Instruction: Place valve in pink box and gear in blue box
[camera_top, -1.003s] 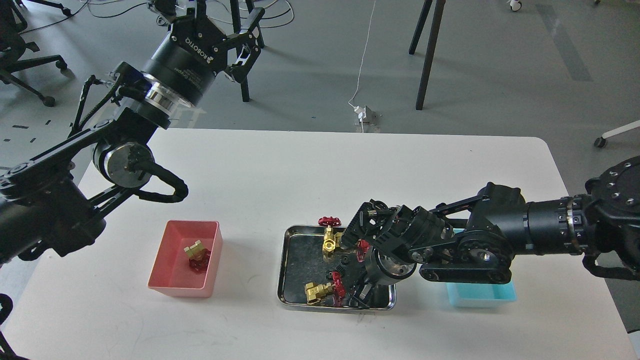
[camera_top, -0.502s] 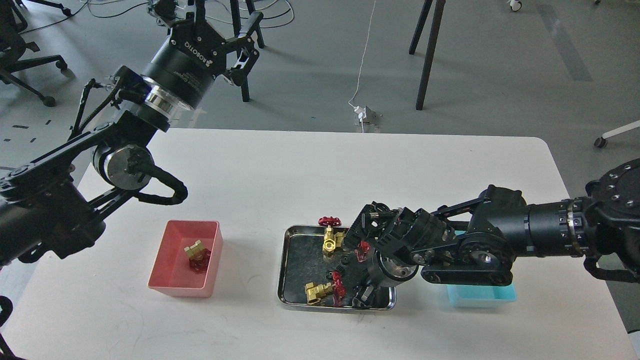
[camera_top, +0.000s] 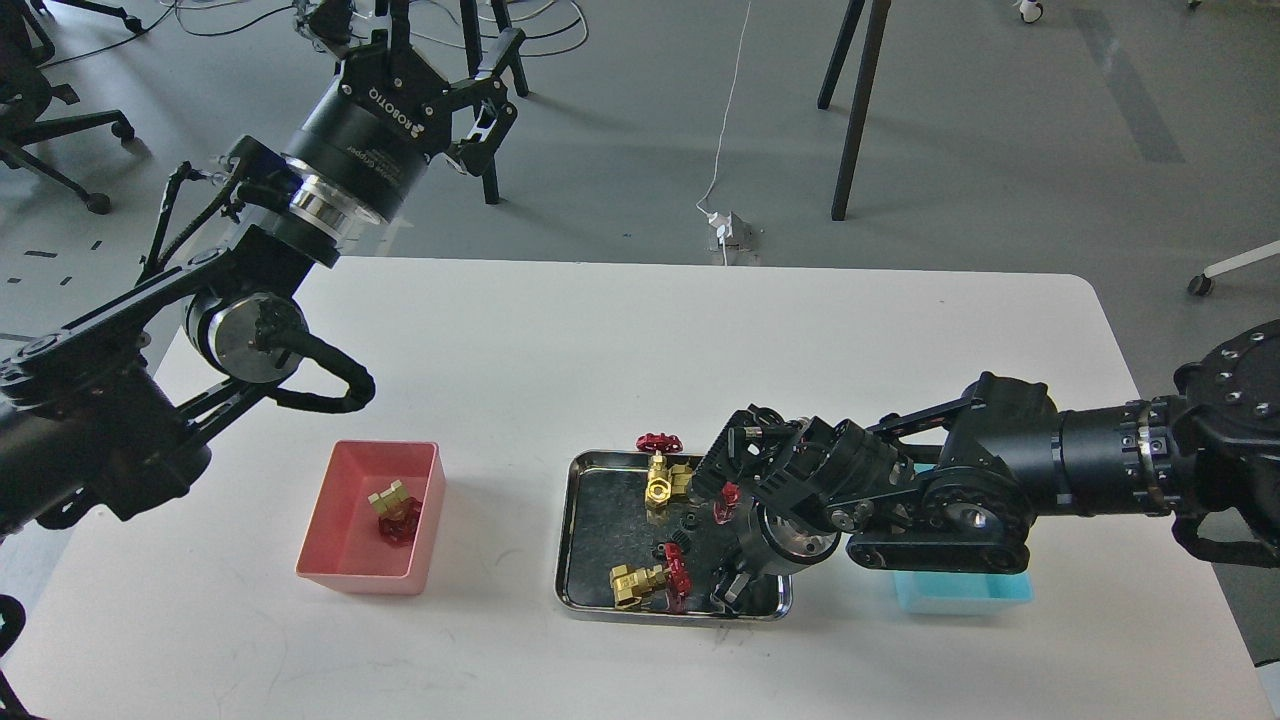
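The pink box (camera_top: 340, 560) stands on the left of the table with one brass valve (camera_top: 393, 508) in it. A steel tray (camera_top: 572, 540) in the middle holds a valve (camera_top: 660, 482) with a red handwheel at its back and another valve (camera_top: 640, 583) at its front. A third red handwheel (camera_top: 727, 498) shows by my right wrist. A small black gear (camera_top: 689, 523) seems to lie on the dark tray floor. My right gripper (camera_top: 728, 592) points down into the tray's front right corner; its fingers are too dark to tell apart. My left gripper (camera_top: 425, 35) is open and empty, high beyond the table's back left. The blue box (camera_top: 960, 592) is mostly hidden under my right arm.
My right forearm (camera_top: 1000, 470) lies low over the table's right side. Beyond the table's far edge are chair legs, a black stand (camera_top: 855, 110) and a cable with a plug on the floor.
My right gripper has shifted slightly to the right and lower inside the tray. My left arm has drifted a little down. The valves have not moved.
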